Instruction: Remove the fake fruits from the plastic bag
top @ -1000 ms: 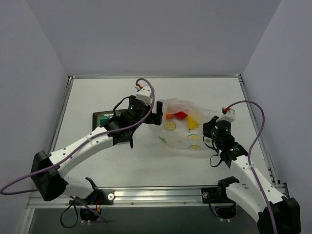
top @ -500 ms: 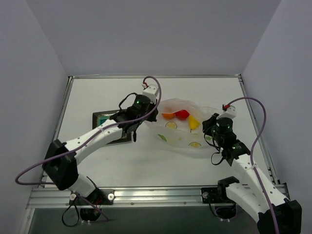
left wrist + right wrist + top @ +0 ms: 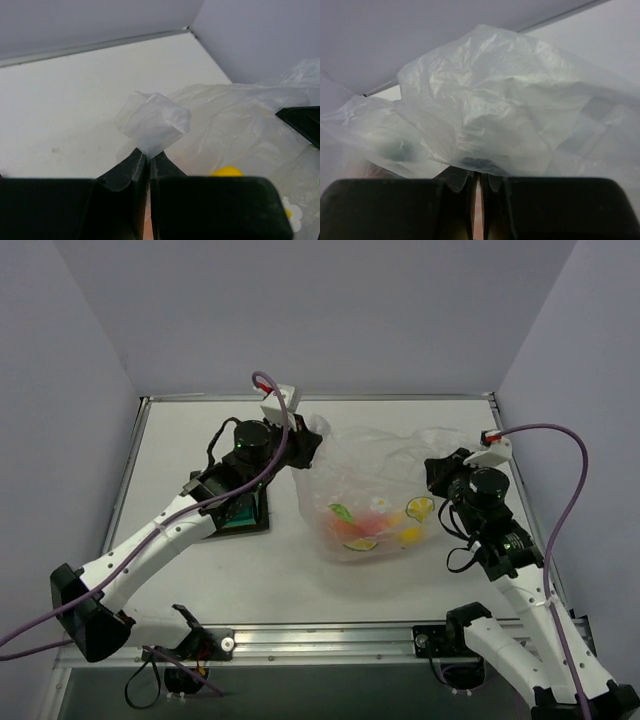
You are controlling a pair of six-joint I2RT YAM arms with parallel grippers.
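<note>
The fake fruits (image 3: 365, 528) sit in the plastic bag (image 3: 375, 480), mid table (image 3: 200, 430). The plate (image 3: 243, 516) lies left of it.

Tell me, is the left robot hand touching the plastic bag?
Touching. The left wrist view shows the left gripper pinched shut on a bunched fold of the plastic bag.

Left arm (image 3: 170, 530) is covering much of the teal plate (image 3: 245, 518); only its near part is showing. Fruits (image 3: 365, 527) are blurring behind the film of the plastic bag (image 3: 370, 465); kinds and count are not resolving. In the left wrist view, a yellow piece (image 3: 227, 171) is sitting half hidden behind the left gripper (image 3: 148, 157), and a dark part (image 3: 302, 122) is running off the right edge, unidentified.
</note>
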